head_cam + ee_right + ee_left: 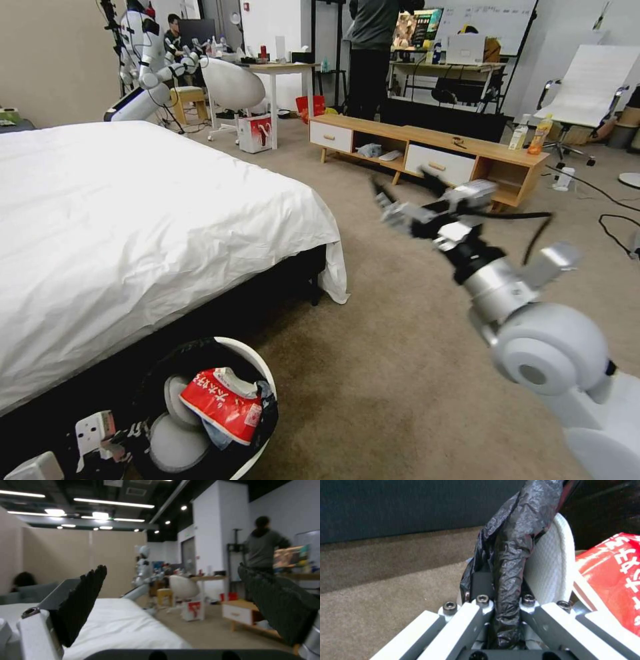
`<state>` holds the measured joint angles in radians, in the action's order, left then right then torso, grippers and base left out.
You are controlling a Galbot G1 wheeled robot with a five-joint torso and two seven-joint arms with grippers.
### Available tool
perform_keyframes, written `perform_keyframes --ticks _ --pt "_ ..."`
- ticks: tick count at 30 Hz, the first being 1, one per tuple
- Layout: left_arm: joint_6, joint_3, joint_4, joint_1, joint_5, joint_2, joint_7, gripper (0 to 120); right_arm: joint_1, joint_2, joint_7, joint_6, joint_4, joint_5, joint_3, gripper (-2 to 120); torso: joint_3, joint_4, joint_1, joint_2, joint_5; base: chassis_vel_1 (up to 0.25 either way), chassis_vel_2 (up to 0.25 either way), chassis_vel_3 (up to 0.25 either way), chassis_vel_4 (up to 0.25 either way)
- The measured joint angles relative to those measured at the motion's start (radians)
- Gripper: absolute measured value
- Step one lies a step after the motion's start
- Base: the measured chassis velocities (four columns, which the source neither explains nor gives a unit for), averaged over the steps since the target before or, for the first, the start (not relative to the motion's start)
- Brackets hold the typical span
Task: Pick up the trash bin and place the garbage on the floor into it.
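Small round white plastic trash bin (pixel 257 360) with a black plastic bag liner (pixel 510 555), at the lower left of the head view, beside the dark base of the bed. Inside lie a red-and-white snack wrapper (pixel 223 403), a light blue item beneath it, and white inner flaps (pixel 170 443). The left tool (pixel 501 610) is clamped on the bin's rim: in the left wrist view the bunched liner runs between its closed fingers (pixel 463 625), the wrapper just beside them. The bin stands over the plain beige-grey carpet floor (pixel 400 373). The right tool (pixel 407 197) is raised in the air, well apart from the bin, its black ribbed fingers (pixel 83 597) spread wide and holding nothing. The white-sheeted bed (pixel 133 220) lies to the robot's left; a low wooden cabinet (pixel 427 157) stands beyond.
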<state>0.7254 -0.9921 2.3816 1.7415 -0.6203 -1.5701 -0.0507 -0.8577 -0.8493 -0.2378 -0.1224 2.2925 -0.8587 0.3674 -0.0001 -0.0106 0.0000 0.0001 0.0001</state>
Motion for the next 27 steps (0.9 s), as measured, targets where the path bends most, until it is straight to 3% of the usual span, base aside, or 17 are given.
perform_keyframes --ticks 4,7,10,13,14,17,20,27 --pt "0.000 0.000 0.014 0.003 0.000 -0.003 0.001 1 -0.069 -0.009 -0.003 0.014 0.021 0.074 0.068 100 0.000 -0.0004 0.000 0.000 0.0001 0.000 0.000 0.000 0.000" --pt "0.002 0.016 0.021 0.002 0.003 -0.002 0.001 1 -0.214 -0.016 -0.013 0.024 0.073 0.179 0.178 100 0.000 -0.0003 0.000 0.000 -0.0002 0.000 0.000 0.000 0.000" --pt "0.002 0.023 0.021 0.002 0.005 0.000 0.001 1 -0.266 -0.021 -0.017 0.025 0.089 0.208 0.210 100 0.000 -0.0005 0.000 0.000 -0.0001 0.000 0.000 0.000 0.000" --pt "0.002 0.046 0.022 0.005 0.018 0.007 0.007 1 -0.435 -0.045 -0.017 0.044 0.135 0.301 0.290 100 0.000 -0.0006 0.000 0.000 0.0000 0.000 0.000 0.000 0.000" --pt "0.002 0.046 0.022 0.005 0.018 0.007 0.007 1 -0.435 -0.045 -0.017 0.044 0.135 0.301 0.290 100 0.000 -0.0006 0.000 0.000 0.0000 0.000 0.000 0.000 0.000" --pt "0.002 0.072 0.022 0.008 0.027 0.014 0.010 1 -0.577 -0.081 -0.012 0.072 0.175 0.383 0.349 100 0.000 -0.0005 0.000 0.000 -0.0002 0.000 0.000 0.000 0.000" --pt "0.001 0.079 0.023 0.009 0.031 0.016 0.012 1 -0.615 -0.100 -0.009 0.088 0.182 0.415 0.364 100 0.000 -0.0003 0.000 0.000 -0.0002 0.000 0.000 0.000 0.000" --pt "-0.001 0.113 0.025 0.003 0.039 0.023 0.017 1 -0.747 -0.242 -0.009 0.153 0.193 0.613 0.392 100 0.000 -0.0002 0.000 0.000 -0.0003 0.000 0.000 0.000 0.000"
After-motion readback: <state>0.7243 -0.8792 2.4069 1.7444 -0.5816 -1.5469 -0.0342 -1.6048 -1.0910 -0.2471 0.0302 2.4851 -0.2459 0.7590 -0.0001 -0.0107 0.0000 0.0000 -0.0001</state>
